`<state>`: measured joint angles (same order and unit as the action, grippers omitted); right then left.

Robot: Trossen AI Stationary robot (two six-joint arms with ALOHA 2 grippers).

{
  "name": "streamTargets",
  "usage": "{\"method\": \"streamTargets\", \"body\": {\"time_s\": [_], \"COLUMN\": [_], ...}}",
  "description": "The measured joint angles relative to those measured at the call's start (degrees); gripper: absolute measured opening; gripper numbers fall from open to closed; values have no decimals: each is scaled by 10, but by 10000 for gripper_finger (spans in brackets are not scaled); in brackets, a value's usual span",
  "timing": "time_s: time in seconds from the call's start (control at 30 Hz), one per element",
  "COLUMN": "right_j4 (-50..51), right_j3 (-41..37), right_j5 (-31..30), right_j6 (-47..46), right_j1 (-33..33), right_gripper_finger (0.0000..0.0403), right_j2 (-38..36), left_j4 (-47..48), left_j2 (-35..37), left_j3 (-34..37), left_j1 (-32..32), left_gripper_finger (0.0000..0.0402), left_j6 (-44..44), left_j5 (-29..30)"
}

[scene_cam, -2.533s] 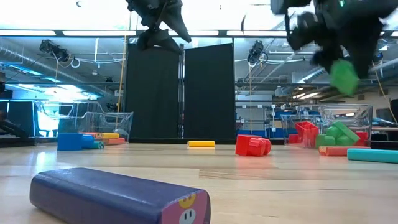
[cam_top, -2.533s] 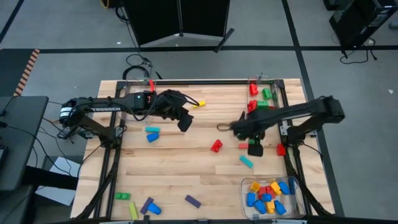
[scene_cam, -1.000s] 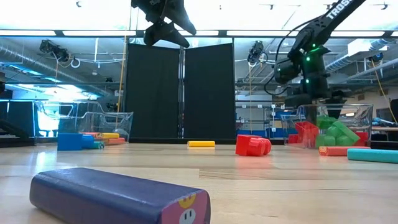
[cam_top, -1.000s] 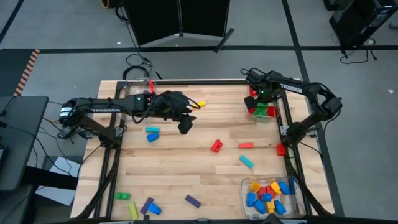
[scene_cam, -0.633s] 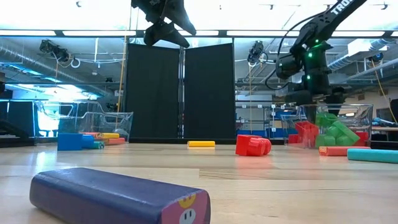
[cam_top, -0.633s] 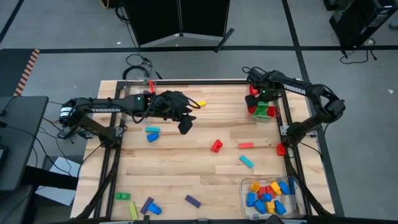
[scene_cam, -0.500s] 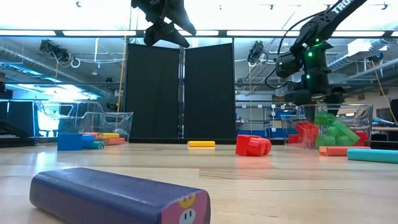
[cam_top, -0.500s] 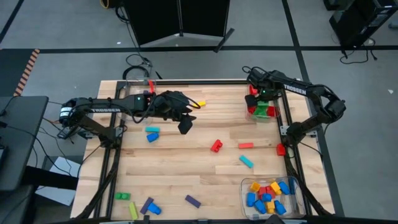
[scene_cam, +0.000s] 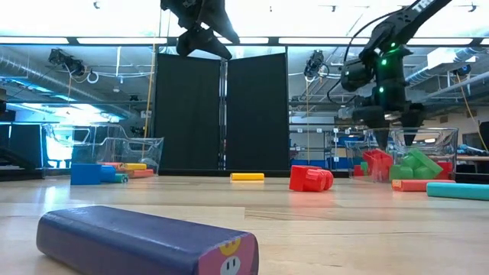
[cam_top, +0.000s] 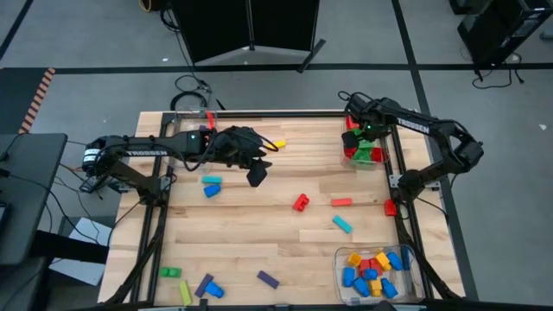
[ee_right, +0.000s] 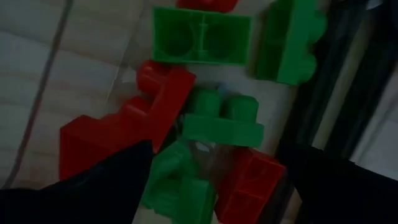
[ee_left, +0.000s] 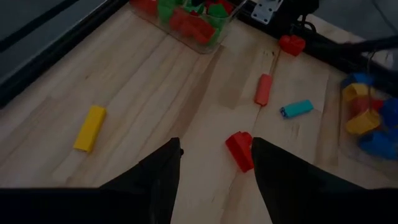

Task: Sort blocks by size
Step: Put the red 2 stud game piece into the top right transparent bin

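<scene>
My right pincer (cam_top: 364,136) hangs spread and empty over the bin (cam_top: 381,149) at two o'clock; I should lift straight clear, then fetch the red block (cam_top: 300,202) mid-worktop (cam_top: 242,242).

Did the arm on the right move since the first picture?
Yes. The right gripper left the table's middle and went to the far right corner, above the bin of red and green blocks.

Clear bins (cam_top: 404,281) on wooden table (cam_top: 251,233)

Colours of the blocks on the pale wood table (cam_top: 259,238).
Bin (cam_top: 378,161) blocks (ee_right: 202,37): red, green; purple bar (scene_cam: 145,241); yellow bar (ee_left: 90,127).
</scene>
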<state>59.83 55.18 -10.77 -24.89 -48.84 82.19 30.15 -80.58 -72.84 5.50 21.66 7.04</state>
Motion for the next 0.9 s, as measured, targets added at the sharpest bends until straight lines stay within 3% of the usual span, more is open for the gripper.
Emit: {"method": "streamTargets", "body": {"time_s": [0.3,0.43,0.77,0.9], "right_j4": [7,18,47,43], "right_j3": [0,0,0,0], "right_j5": [-18,-10,42,101], "right_j6": [4,-17,-20,-20], "right_j1": [0,1,42,90], "right_gripper_finger": [371,372,349,334], "right_j2": [-130,-193,-294,-315], "left_j4": [10,19,28,30], "left_j2": [0,0,0,0], "left_j3": [0,0,0,0], "left_j1": [-24,-37,-87,-101], "left_gripper_finger": [204,204,204,204], "left_j6": [-69,-68,-65,-65], "left_j5": [9,40,53,53]}}
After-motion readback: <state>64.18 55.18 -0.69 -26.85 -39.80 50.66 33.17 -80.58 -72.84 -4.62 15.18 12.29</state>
